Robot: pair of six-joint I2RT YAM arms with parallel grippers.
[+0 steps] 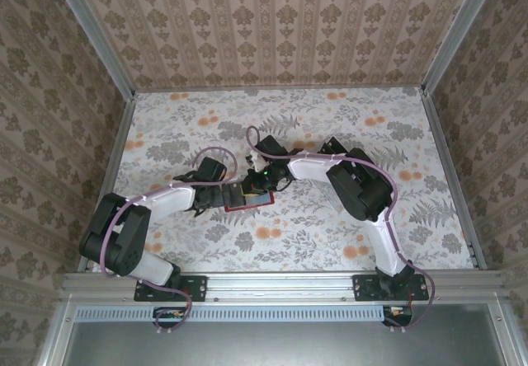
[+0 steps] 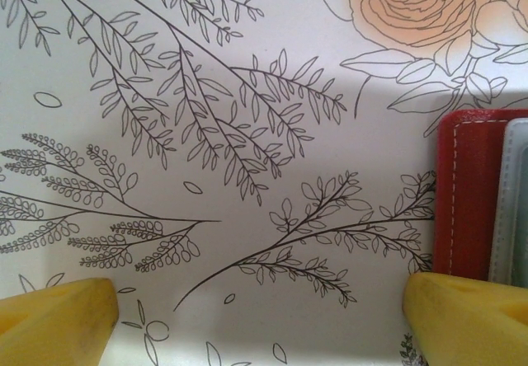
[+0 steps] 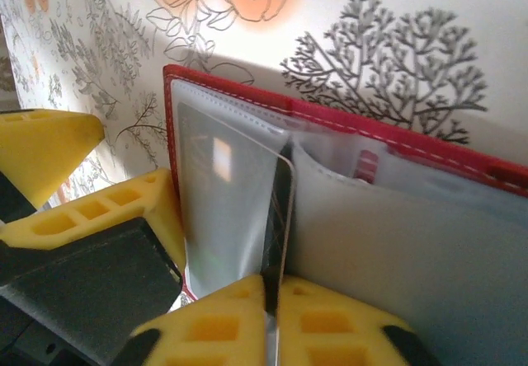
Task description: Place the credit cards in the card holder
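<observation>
- Flowered table [image 1: 346, 135], papered walls around it.
- Red card holder [image 3: 346, 131] lies open mid-table.
- Right gripper [image 3: 272, 300] pinches a black card [image 3: 280, 218], edge-on among the holder's clear pockets.
- Left gripper [image 2: 260, 304] is spread wide, beside the holder.

The card holder [image 3: 412, 145] is seen in red, stitched in white; the credit card [image 3: 275, 226] is shown dark; the fingers [image 3: 330, 316] are coloured yellow; the table [image 1: 206, 110] is printed white with grey foliage and orange roses.
</observation>
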